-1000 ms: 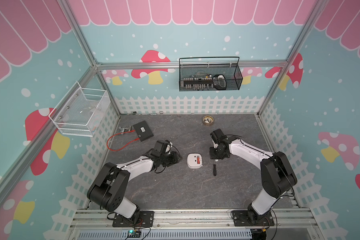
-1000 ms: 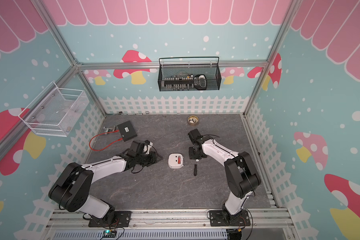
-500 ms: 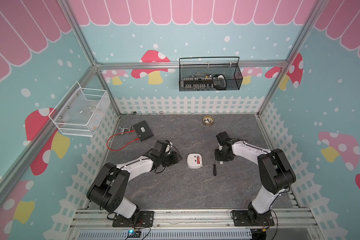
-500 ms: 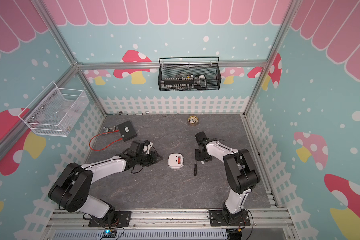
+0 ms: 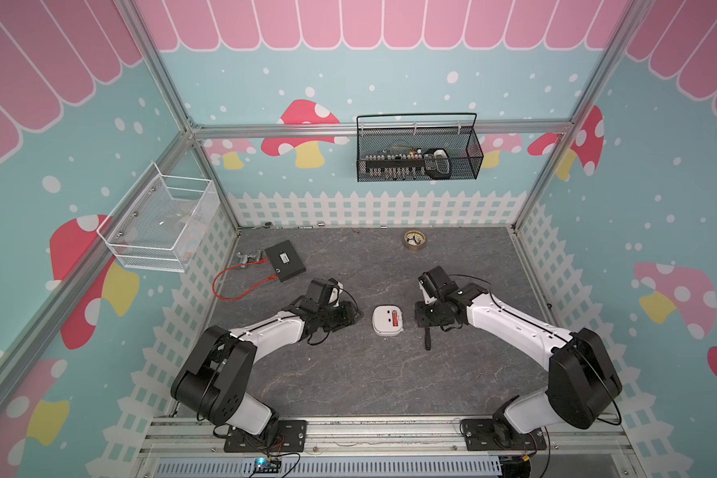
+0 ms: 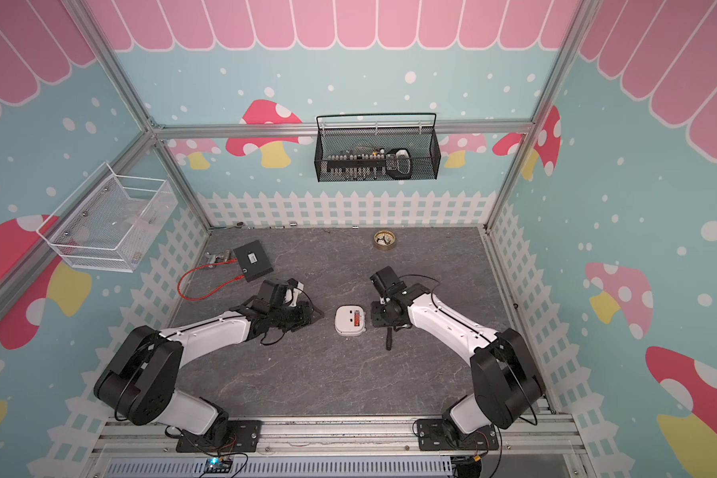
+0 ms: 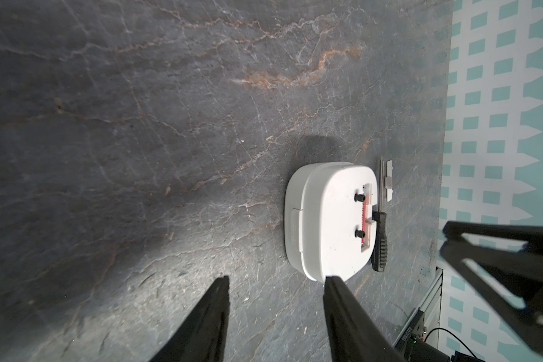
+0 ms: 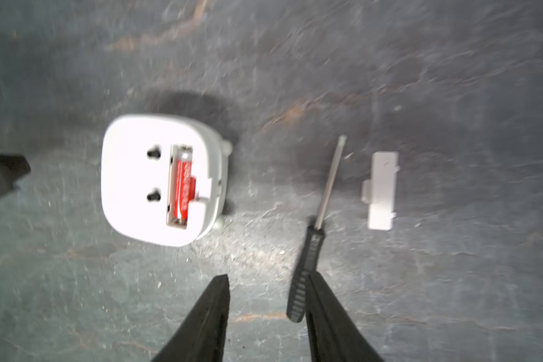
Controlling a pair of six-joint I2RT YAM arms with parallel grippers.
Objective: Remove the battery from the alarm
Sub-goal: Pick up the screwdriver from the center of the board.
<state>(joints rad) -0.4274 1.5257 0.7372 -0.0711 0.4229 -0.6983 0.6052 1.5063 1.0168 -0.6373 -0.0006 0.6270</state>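
Right pincer (image 8: 267, 282) spread, empty, over screwdriver (image 8: 309, 247); left pincer (image 7: 275, 280) spread, empty, left of alarm (image 8: 138, 181). Done so far: cover (image 8: 381, 191) off, right of screwdriver. Remains to lift battery (image 8: 184, 188) out of alarm.

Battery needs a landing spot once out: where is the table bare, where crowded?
Bare: the table in front of the alarm, between both arms; also behind it, between the black box and brass disc. Crowded: alarm's right, with screwdriver and loose cover.

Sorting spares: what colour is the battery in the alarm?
The battery is red, clearest in the right wrist view.
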